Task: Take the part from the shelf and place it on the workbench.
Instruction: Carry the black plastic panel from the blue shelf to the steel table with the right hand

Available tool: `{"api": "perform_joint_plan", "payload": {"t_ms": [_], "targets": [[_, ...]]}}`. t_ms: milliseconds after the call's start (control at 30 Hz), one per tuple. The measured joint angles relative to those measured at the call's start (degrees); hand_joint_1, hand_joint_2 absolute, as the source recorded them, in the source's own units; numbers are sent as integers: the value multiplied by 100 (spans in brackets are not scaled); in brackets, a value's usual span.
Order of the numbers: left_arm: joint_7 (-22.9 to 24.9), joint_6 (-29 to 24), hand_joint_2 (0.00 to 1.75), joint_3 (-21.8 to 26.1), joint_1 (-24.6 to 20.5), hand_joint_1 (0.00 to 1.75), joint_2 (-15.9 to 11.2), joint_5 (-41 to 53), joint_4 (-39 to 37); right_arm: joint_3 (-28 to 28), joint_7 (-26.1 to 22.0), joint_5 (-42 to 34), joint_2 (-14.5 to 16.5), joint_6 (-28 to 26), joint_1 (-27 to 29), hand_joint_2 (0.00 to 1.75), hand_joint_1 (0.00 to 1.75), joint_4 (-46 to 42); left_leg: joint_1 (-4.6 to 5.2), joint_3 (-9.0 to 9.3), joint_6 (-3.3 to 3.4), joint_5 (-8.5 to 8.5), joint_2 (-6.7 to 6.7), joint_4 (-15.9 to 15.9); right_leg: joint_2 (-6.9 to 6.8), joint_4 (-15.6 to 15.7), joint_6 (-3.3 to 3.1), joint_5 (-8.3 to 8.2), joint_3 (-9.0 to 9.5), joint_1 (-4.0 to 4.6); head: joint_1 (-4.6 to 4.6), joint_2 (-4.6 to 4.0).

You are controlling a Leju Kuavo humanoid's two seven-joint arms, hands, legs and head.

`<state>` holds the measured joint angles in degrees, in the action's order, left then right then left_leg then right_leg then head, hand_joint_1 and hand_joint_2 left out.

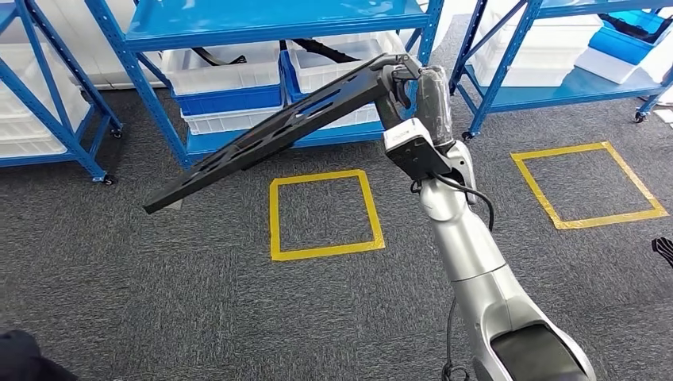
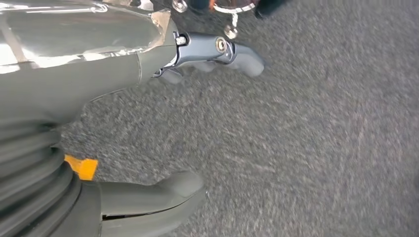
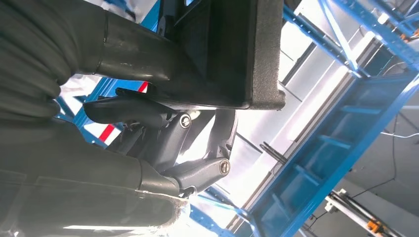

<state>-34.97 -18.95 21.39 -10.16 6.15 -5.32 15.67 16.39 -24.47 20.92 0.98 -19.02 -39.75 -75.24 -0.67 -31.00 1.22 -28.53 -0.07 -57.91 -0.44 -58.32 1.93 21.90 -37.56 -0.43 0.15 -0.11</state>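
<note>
A long flat black part (image 1: 270,135) with cut-outs hangs in the air in front of the blue shelf (image 1: 262,20), slanting down to the left. My right hand (image 1: 409,87) grips its upper right end, the arm raised from the lower right. The right wrist view shows the same part (image 3: 232,54) up close, with the thumb and fingers of that hand (image 3: 163,123) clamped on its edge. My left hand (image 2: 197,59) hangs over grey carpet, fingers apart and holding nothing.
White and blue bins (image 1: 226,83) sit on the shelf's lower level behind the part. Two yellow tape squares (image 1: 324,214) (image 1: 587,184) mark the grey carpet. More blue shelving stands at left (image 1: 48,103) and right (image 1: 555,63).
</note>
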Motion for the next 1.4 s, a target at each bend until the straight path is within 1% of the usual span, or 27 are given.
{"api": "perform_joint_plan", "payload": {"t_ms": [33, 67, 100, 133, 167, 200, 233, 267, 300, 333, 367, 400, 433, 467, 533, 567, 700, 733, 800, 900, 1033, 1167, 1400], "targets": [[-1, -1, 175, 16, 12, 0, 3, -8, 0, 13, -7, -9, 14, 2, -22, 175, 175, 36, -8, -20, 51, 63, 10, 32, 4, -74, 12, 55, -52, -1, 3, 0], [-1, -4, 175, 39, 21, 0, 6, -12, -1, 26, -17, -20, 28, 8, -52, 175, 175, 84, -20, -57, 92, 133, 24, 63, 11, -285, 8, 193, -153, -3, 13, 0], [-1, -6, 175, 62, 26, 0, 7, -16, -1, 38, -26, -31, 40, 18, -84, 175, 175, 134, -28, -107, 115, 193, 36, 74, 16, -601, -6, 388, -288, -24, 21, 0], [-1, -8, 175, 87, 33, 0, 4, -25, -1, 52, -32, -42, 56, 30, -115, 175, 175, 190, -31, -174, 129, 247, 42, 74, 21, -1004, -12, 602, -430, -34, 33, 0], [-1, -8, 175, 111, 43, 0, 3, -38, -2, 66, -38, -52, 73, 42, -137, 175, 175, 248, -33, -241, 126, 297, 48, 71, 22, -1373, -1, 773, -543, -48, 38, 0], [-1, -5, 175, 129, 58, 0, 3, -52, -2, 80, -40, -61, 88, 51, -151, 175, 175, 297, -37, -301, 115, 342, 50, 68, 21, -1572, 30, 862, -564, -63, 38, 0], [-1, -1, 175, 147, 76, 0, 3, -67, -2, 96, -43, -69, 103, 56, -165, 175, 175, 344, -44, -358, 97, 385, 51, 63, 21, -1563, 77, 882, -472, -79, 39, 0], [-2, 4, 175, 162, 95, 0, 3, -78, -2, 109, -45, -78, 115, 60, -184, 175, 175, 382, -55, -406, 71, 422, 51, 56, 19, -1299, 131, 825, -251, -100, 39, 0], [-4, 7, 175, 181, 112, 0, 3, -82, -2, 122, -49, -84, 128, 62, -214, 175, 175, 414, -67, -449, 39, 455, 51, 42, 17, -872, 180, 746, 51, -122, 39, 0], [-7, 9, 175, 199, 123, 0, -1, -84, -2, 133, -52, -87, 139, 63, -248, 175, 175, 439, -68, -492, 2, 483, 52, 25, 21, -456, 203, 694, 324, -125, 39, 0], [-10, 11, 175, 214, 131, 0, -3, -85, -2, 144, -57, -91, 151, 64, -277, 175, 175, 459, -65, -527, -38, 509, 54, 8, 33, -143, 185, 649, 509, -118, 36, 0], [-13, 16, 175, 227, 136, 0, -7, -85, -2, 154, -61, -95, 160, 64, -296, 175, 175, 477, -59, -559, -69, 525, 55, -8, 46, 28, 144, 632, 599, -117, 34, 0], [-16, 20, 175, 239, 142, 0, -10, -85, -2, 163, -63, -99, 166, 65, -302, 175, 175, 493, -51, -584, -52, 546, 55, -10, 61, 60, 92, 626, 600, -104, 30, 0], [-18, 24, 175, 248, 152, 0, -8, -84, -2, 169, -66, -103, 172, 66, -300, 175, 175, 508, -52, -597, -11, 567, 54, -8, 71, 64, 46, 596, 585, -104, 25, 0], [-20, 27, 175, 263, 168, 0, -5, -83, -2, 176, -67, -105, 175, 66, -300, 175, 175, 532, -61, -610, 82, 618, 53, 20, 71, 61, -11, 561, 566, -91, 21, 0], [-20, 28, 175, 267, 171, 0, -4, -83, -2, 177, -67, -105, 177, 66, -303, 175, 175, 540, -68, -612, 79, 644, 52, 38, 71, 60, -39, 543, 554, -80, 21, 0], [-20, 30, 175, 280, 178, 0, -5, -83, -2, 182, -67, -105, 178, 66, -307, 175, 175, 566, -94, -617, -46, 740, 52, 116, 68, 56, -115, 495, 504, -47, 20, 0], [-20, 31, 175, 281, 179, 0, -5, -83, -2, 184, -67, -105, 178, 66, -307, 175, 175, 571, -98, -621, -68, 754, 52, 127, 68, 56, -129, 486, 493, -40, 20, 0], [-20, 33, 175, 282, 182, 0, -5, -83, -2, 191, -67, -105, 178, 66, -307, 175, 175, 581, -106, -629, -103, 776, 53, 137, 68, 54, -146, 474, 478, -30, 20, 0], [-20, 33, 175, 283, 185, 0, -4, -83, -2, 200, -67, -105, 178, 66, -307, 175, 175, 589, -110, -636, -131, 787, 53, 140, 67, 53, -156, 467, 471, -20, 20, 0], [-21, 34, 175, 281, 186, 0, -3, -81, -2, 209, -67, -105, 178, 66, -307, 175, 175, 589, -108, -646, -165, 789, 52, 141, 67, 52, -154, 466, 459, -17, 20, 0], [-23, 38, 175, 281, 186, 0, 4, -56, -2, 215, -67, -103, 172, 60, -302, 175, 175, 587, -98, -666, -180, 793, 51, 138, 67, 52, -139, 456, 436, -20, 20, 0], [-25, 41, 175, 281, 185, 0, 4, -20, -2, 215, -71, -132, 139, 71, -299, 175, 175, 588, -83, -688, -180, 795, 51, 134, 67, 53, -118, 442, 413, -31, 20, 0]]}}
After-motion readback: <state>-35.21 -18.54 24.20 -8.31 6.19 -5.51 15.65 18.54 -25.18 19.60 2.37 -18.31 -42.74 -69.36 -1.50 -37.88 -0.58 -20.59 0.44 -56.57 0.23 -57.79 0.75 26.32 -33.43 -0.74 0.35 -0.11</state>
